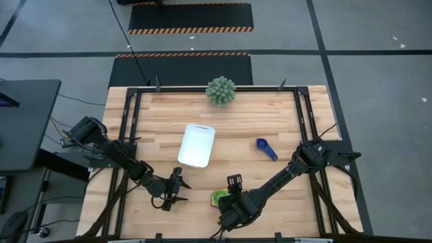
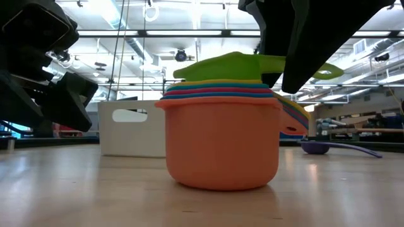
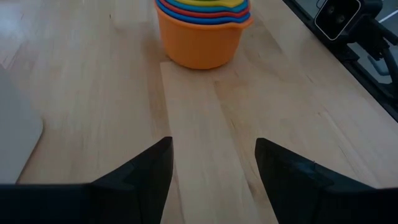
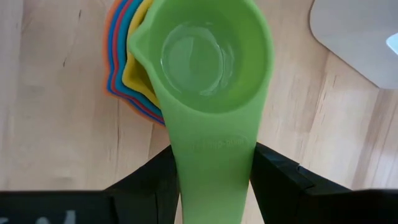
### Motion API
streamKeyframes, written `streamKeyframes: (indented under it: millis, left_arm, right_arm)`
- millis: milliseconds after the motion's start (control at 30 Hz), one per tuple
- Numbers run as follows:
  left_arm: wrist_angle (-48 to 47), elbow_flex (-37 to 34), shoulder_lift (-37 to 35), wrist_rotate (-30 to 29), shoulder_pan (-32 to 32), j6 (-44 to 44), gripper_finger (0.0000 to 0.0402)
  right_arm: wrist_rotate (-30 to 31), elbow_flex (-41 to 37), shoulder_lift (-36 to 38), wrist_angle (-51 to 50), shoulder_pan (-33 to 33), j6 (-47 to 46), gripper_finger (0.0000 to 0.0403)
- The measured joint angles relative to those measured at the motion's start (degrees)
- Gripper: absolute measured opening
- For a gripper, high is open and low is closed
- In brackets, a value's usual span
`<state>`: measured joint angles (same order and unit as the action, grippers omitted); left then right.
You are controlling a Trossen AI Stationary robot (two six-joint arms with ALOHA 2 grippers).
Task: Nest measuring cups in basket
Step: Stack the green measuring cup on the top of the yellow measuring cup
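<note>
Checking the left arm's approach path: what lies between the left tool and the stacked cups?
Only bare wood: the left wrist view shows open tabletop between the left tool and the orange-based stack.

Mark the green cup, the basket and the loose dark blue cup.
green cup (image 4: 198, 59): right wrist view, inside its bowl.
basket (image 1: 196, 145): high view, its floor.
dark blue cup (image 1: 262, 143): high view, its bowl.
</note>
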<state>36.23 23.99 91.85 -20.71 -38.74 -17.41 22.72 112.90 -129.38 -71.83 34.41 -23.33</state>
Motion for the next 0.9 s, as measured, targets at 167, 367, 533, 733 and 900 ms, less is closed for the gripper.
streamKeyframes:
  millis: [167, 367, 533, 733, 900]
  left_arm:
    - [0.0, 0.0, 0.0, 0.0, 0.0, 0.0, 0.0233]
    - [0.0, 0.0, 0.0, 0.0, 0.0, 0.0, 0.0233]
    - [0.0, 0.0, 0.0, 0.8, 0.0, 0.0, 0.0233]
    - [0.0, 0.0, 0.0, 1.1, 0.0, 0.0, 0.0233]
    - [0.0, 0.0, 0.0, 1.1, 0.0, 0.0, 0.0233]
  right_arm:
    - [0.0, 0.0, 0.0, 0.0, -0.4, 1.0, 0.0183]
    - [0.1, 0.0, 0.0, -0.6, -1.2, 2.0, 0.0203]
    - [-0.1, 0.0, 0.0, -0.6, -1.5, 3.0, 0.021]
    - [-0.3, 0.0, 0.0, -1.2, -1.5, 2.9, 0.0209]
    - [-4.4, 1.0, 0.0, -4.2, -1.5, 0.3, 0.0209]
